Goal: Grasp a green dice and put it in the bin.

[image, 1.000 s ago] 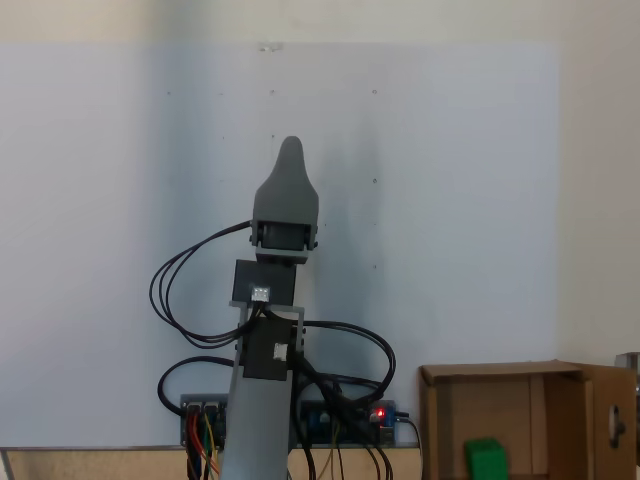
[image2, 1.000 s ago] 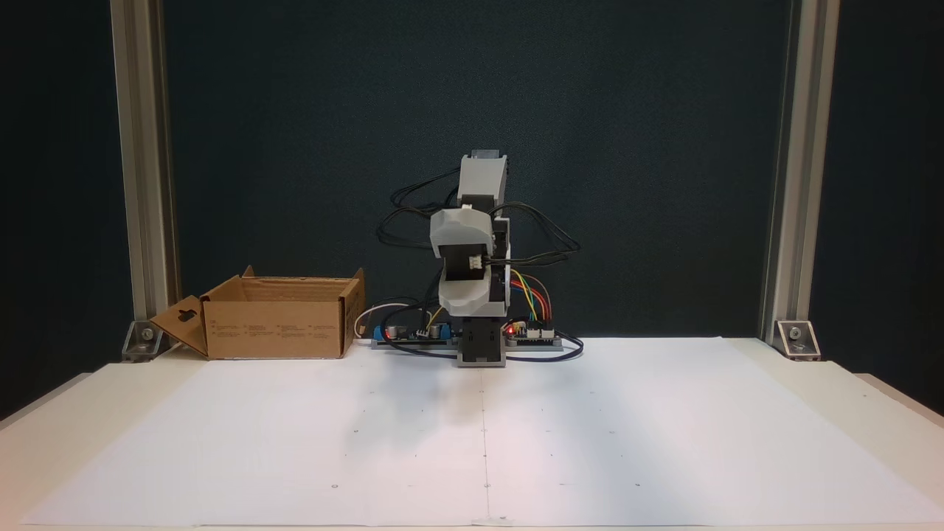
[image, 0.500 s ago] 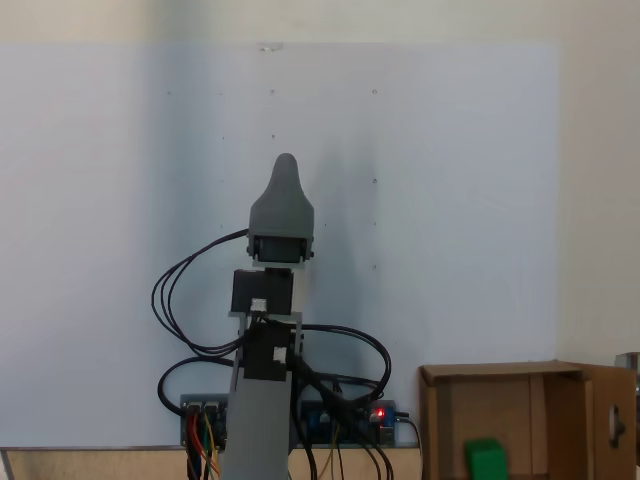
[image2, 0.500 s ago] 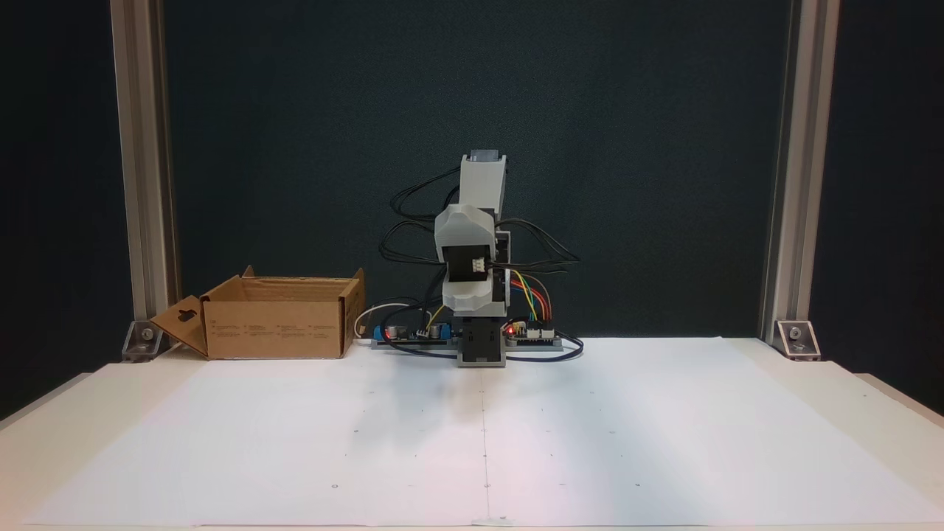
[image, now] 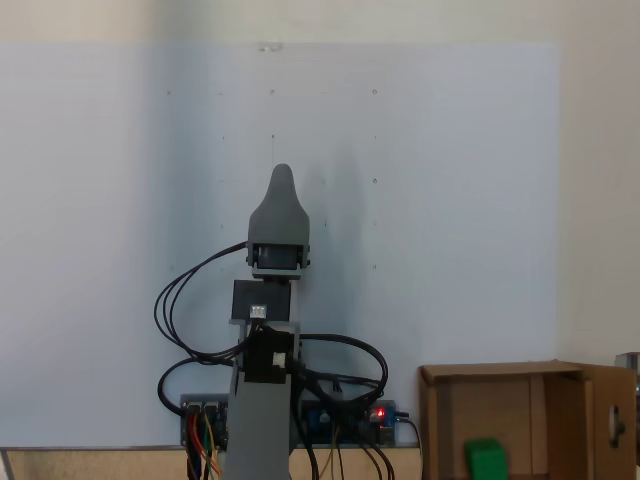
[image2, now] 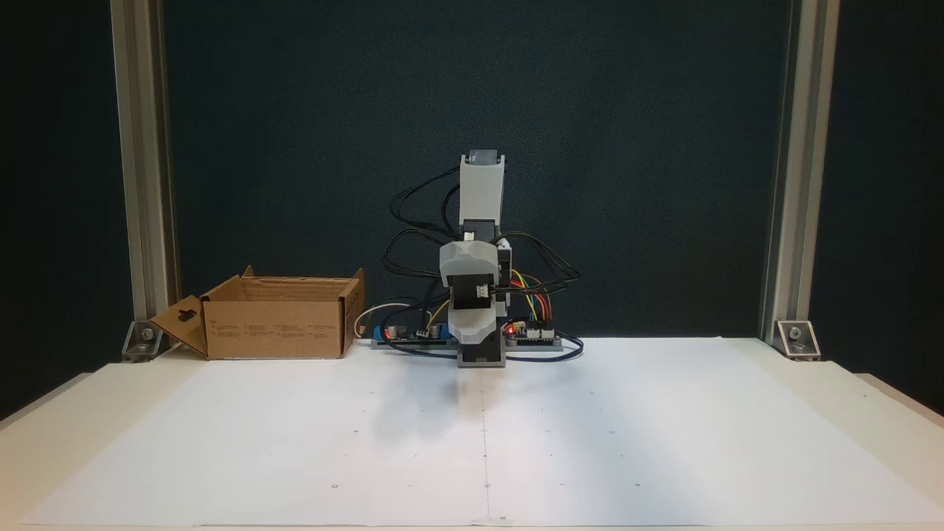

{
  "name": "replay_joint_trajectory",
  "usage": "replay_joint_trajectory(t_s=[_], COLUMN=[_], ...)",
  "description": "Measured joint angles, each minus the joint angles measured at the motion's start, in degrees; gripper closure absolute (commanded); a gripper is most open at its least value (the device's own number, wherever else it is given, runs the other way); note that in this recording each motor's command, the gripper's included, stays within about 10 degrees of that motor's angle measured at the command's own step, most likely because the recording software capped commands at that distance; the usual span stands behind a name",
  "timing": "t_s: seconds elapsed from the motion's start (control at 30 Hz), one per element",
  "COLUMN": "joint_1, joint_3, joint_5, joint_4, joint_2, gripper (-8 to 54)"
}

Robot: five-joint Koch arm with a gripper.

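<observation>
The green dice (image: 486, 457) sat inside the bin (image: 440, 420) at the lower right of a fixed view — down on the box floor, well apart from the arm. The gripper (image: 281, 175) pointed out over the white sheet (image2: 627, 435), its jaws stacked one above the other and partly open. Beside the arm's base — the bin (image2: 276, 317), flap hanging out.

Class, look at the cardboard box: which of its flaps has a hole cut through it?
On the bin, it is the flap splayed outward at the left end in a fixed view. The upright flaps show no hole.
</observation>
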Motion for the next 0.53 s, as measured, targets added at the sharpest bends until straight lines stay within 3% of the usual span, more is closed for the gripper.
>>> replay_joint_trajectory(t_s=[0.53], joint_1=[-0.09], joint_3=[3.43], joint_5=[0.00], joint_4=[0.00], joint_2=[0.00], gripper=[0.3])
